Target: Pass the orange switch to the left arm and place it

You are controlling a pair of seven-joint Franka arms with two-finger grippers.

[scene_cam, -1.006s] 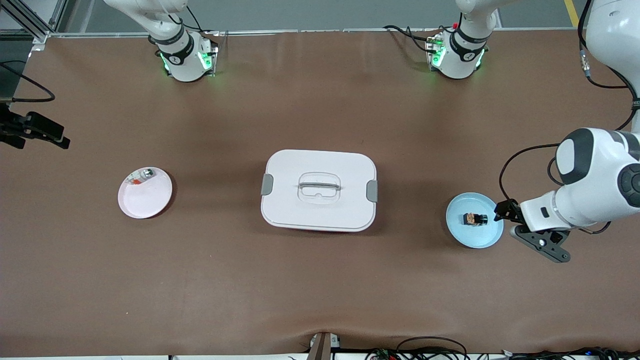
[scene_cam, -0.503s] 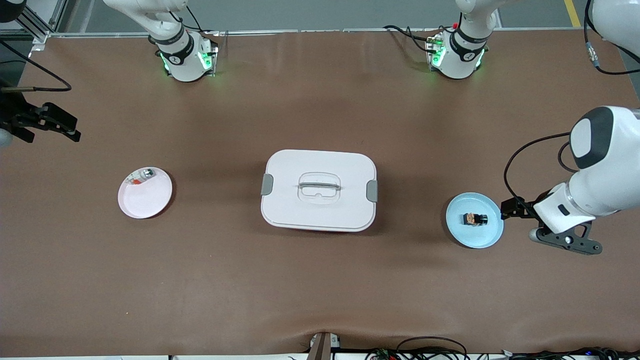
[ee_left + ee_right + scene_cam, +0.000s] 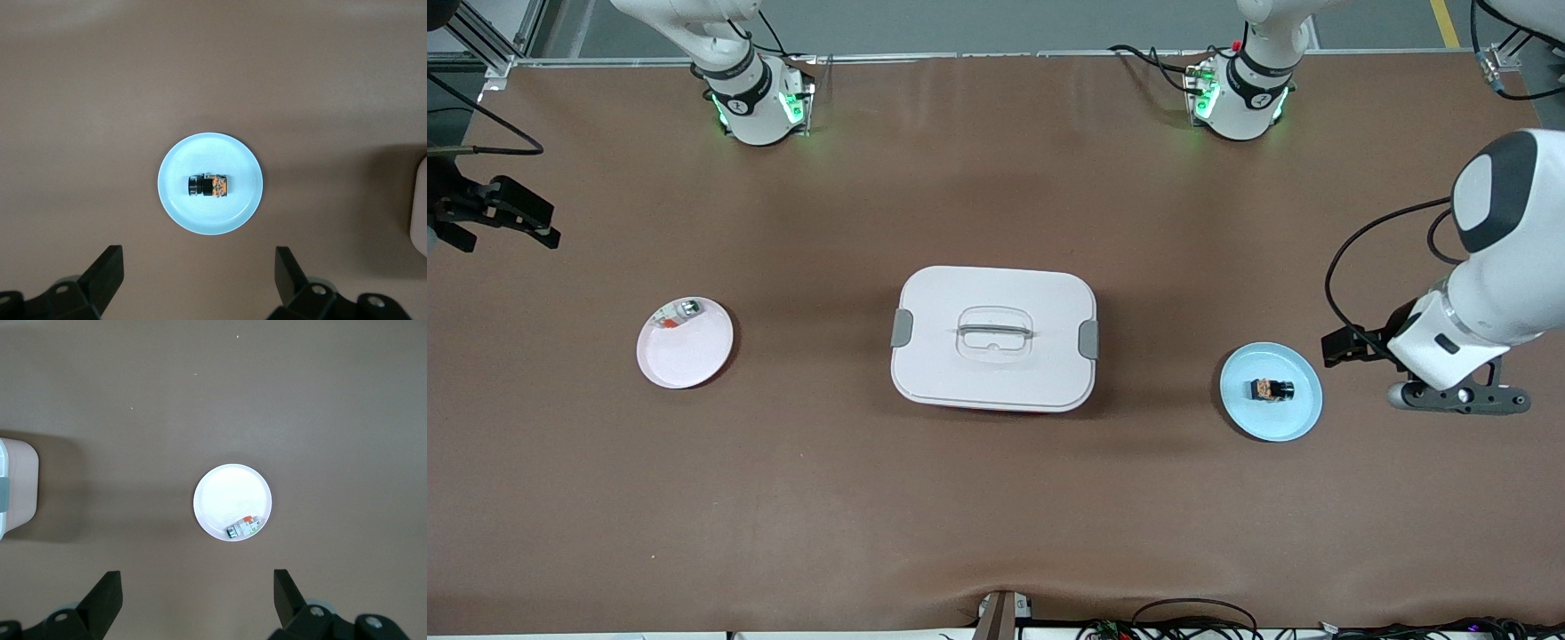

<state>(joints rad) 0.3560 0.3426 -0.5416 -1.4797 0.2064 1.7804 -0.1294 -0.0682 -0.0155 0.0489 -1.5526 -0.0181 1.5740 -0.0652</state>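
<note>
A pale blue plate point(image 3: 1294, 418) is sitting toward the left arm's end of a brown table point(image 3: 996, 498), while a pink-white plate point(image 3: 685, 356) toward the right arm's end is carrying a small silver-green item point(image 3: 687, 308) at its rim.

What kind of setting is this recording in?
Likely a robotics lab bench: two white jointed robot arms bolted along a brown-covered table, loose cables at its edge, aluminium framing beside it.

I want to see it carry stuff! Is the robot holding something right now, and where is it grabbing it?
Nothing is held. The left gripper hangs open over the orange switch on the blue plate; the right gripper hangs open over the pink plate.
</note>
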